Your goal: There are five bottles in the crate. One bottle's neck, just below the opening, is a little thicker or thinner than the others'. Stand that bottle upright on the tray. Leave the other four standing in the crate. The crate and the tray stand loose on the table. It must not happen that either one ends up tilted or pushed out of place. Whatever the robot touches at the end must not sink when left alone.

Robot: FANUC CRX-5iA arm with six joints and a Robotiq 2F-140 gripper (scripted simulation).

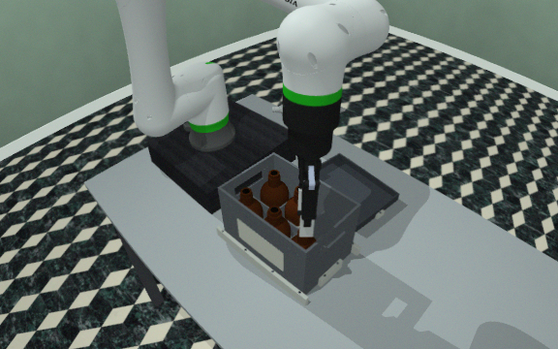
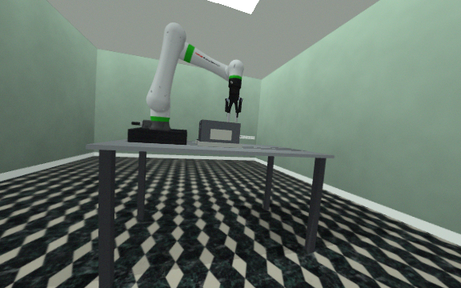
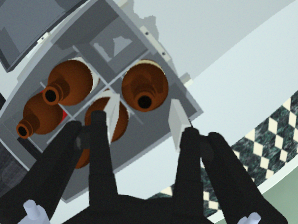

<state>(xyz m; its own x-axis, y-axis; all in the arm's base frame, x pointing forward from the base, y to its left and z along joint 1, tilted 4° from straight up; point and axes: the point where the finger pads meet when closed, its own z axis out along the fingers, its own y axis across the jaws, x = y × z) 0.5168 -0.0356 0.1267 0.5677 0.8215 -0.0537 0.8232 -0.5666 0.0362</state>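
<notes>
A grey crate [image 1: 292,228] stands on the table and holds several brown bottles. The tallest-looking one [image 1: 274,186] is at the back, and one [image 1: 304,237] is in the near corner cell. My gripper [image 1: 306,218] [image 2: 232,116] hangs straight down over that corner bottle, fingertips about level with the crate's rim. In the wrist view the gripper [image 3: 143,129] is part open with nothing between the fingers, and the corner bottle's mouth [image 3: 145,86] lies below the gap. Other bottles [image 3: 69,83] [image 3: 40,116] stand beside it. The dark tray [image 1: 356,186] lies empty behind the crate.
The arm's black base block [image 1: 221,150] sits close behind the crate. One crate cell [image 3: 116,43] next to the corner bottle is empty. The tray also shows in the wrist view [image 3: 40,10]. The table edge runs near the crate's front.
</notes>
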